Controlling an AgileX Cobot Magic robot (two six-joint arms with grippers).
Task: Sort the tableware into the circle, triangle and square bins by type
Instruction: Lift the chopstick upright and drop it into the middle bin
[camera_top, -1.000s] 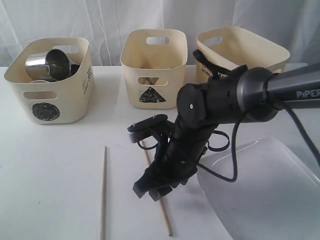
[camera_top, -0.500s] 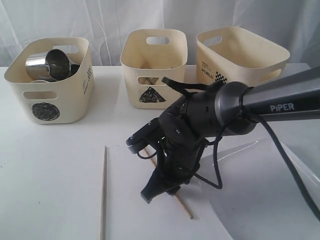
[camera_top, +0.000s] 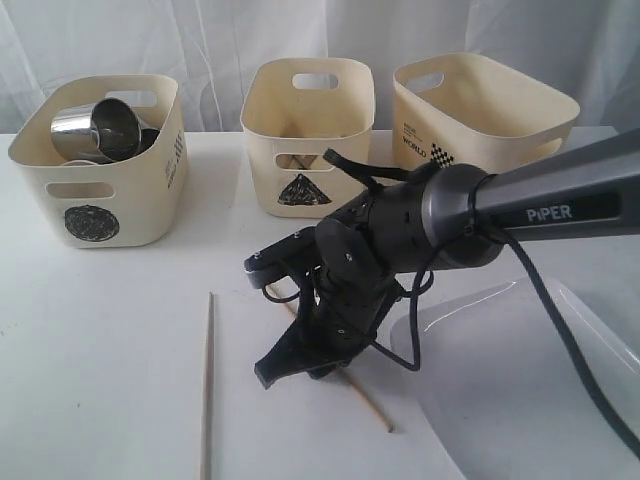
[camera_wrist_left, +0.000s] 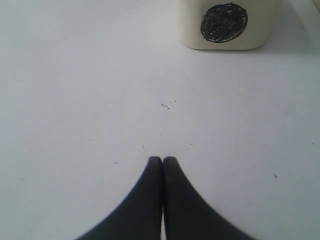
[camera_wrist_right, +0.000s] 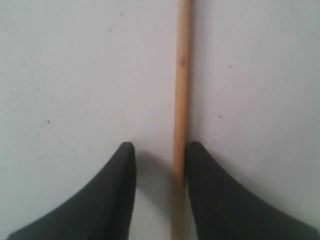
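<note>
1. Since a second ago, the right gripper (camera_top: 290, 372) has swung lower and toward the left of the exterior view, and the chopstick (camera_top: 370, 410) under it now lies at a different angle beside the large white plate (camera_top: 520, 400).
2. I have the gripper pointing down at the table so its fingers straddle the thin stick, the only way I judge it can be pinched off a flat surface.
3. In the right wrist view the chopstick runs between the jaws, touching or nearly touching one finger (camera_wrist_right: 200, 165), with a clear gap to the other. The jaws are partly open and grip nothing yet.
4. The left gripper (camera_wrist_left: 162, 161) is closed and empty over bare table near the circle bin (camera_top: 130, 200), which holds steel mugs (camera_top: 100, 128).
5. A second chopstick (camera_top: 207, 390) lies apart, untouched.
</note>
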